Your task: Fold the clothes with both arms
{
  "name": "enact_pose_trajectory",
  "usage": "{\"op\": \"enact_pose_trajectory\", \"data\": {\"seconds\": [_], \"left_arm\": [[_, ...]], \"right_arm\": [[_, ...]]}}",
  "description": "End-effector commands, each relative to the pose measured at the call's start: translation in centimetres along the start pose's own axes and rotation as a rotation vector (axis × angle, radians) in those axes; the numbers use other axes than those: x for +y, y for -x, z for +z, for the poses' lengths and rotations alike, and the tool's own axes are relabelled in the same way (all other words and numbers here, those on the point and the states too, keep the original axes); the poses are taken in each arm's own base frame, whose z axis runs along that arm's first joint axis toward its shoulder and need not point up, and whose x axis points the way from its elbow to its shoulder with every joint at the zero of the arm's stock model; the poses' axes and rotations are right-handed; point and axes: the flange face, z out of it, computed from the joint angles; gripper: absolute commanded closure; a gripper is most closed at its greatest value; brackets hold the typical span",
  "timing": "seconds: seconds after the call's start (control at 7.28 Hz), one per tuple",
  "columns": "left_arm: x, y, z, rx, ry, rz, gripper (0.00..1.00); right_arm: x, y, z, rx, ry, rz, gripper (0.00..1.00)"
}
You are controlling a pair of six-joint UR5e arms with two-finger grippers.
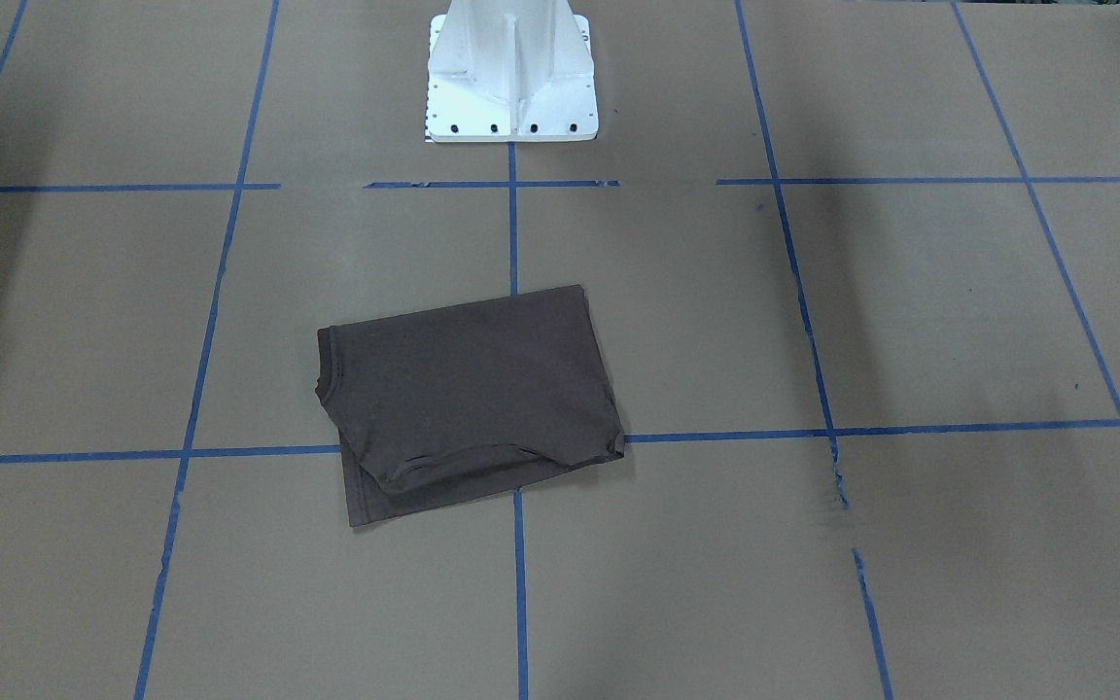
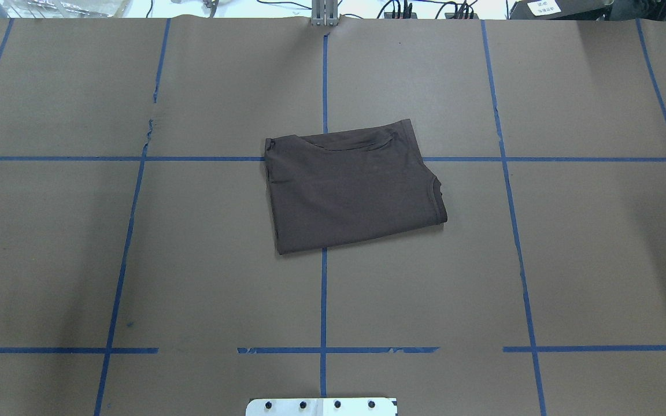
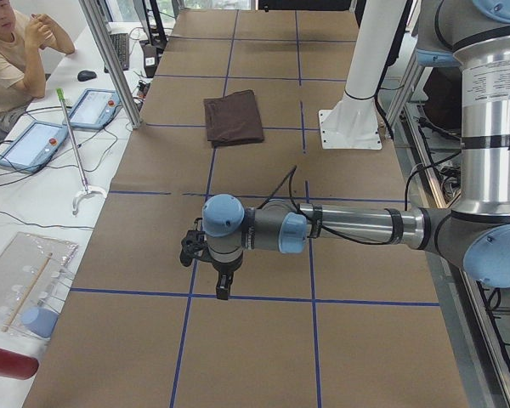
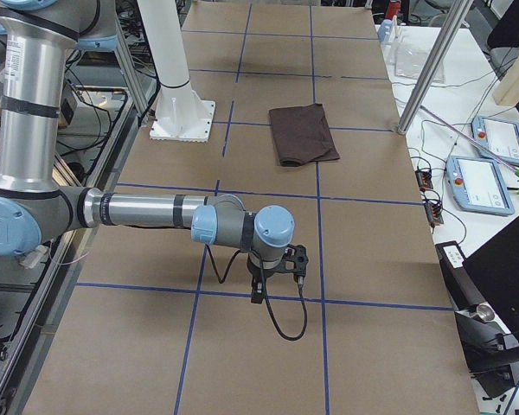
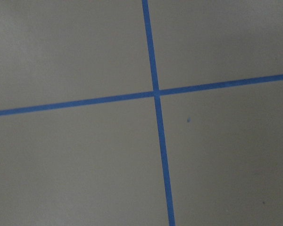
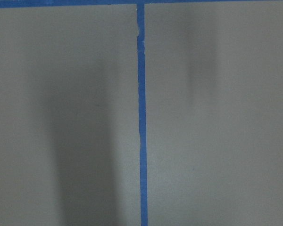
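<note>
The dark brown-grey T-shirt (image 2: 350, 185) lies folded into a flat rectangle near the table's middle, collar edge on the far side from the robot; it also shows in the front-facing view (image 1: 468, 399) and both side views (image 3: 233, 117) (image 4: 303, 132). No arm is near it. My left gripper (image 3: 207, 257) hangs well above bare paper at the table's left end, far from the shirt. My right gripper (image 4: 279, 264) hangs well above the paper at the right end. Both show only in side views, so I cannot tell whether they are open or shut. Both wrist views show only paper and blue tape.
Brown paper with a blue tape grid (image 2: 324, 289) covers the table. The white bolted pedestal (image 1: 511, 73) stands on the robot's side of the shirt. A seated operator (image 3: 13, 59), tablets (image 3: 34, 140) and metal posts (image 3: 110, 64) are beyond the far edge.
</note>
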Motion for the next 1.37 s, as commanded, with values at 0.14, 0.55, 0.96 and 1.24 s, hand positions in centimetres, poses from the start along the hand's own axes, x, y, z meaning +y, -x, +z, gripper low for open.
{"op": "enact_pose_trajectory", "data": {"seconds": [0.14,0.55,0.96,1.24], "left_arm": [[0.4,0.1,0.2,0.007,0.001,-0.01,0.0],[-0.9,-0.3,-0.7,-0.073,-0.052,0.05,0.0],[-0.3,0.0,-0.4,-0.069,-0.043,0.043,0.0],[0.0,0.5,0.1,-0.067,-0.026,0.025,0.0]], "right_arm": [[0.0,-0.4,-0.9,0.027,-0.022,-0.002,0.0],[-0.3,-1.9,-3.0,0.321,-0.051,-0.022,0.0],[2.0,-0.9,-1.3,0.098,-0.032,0.001,0.0],[2.6,-1.1,-1.0,0.088,-0.056,-0.017,0.0]]}}
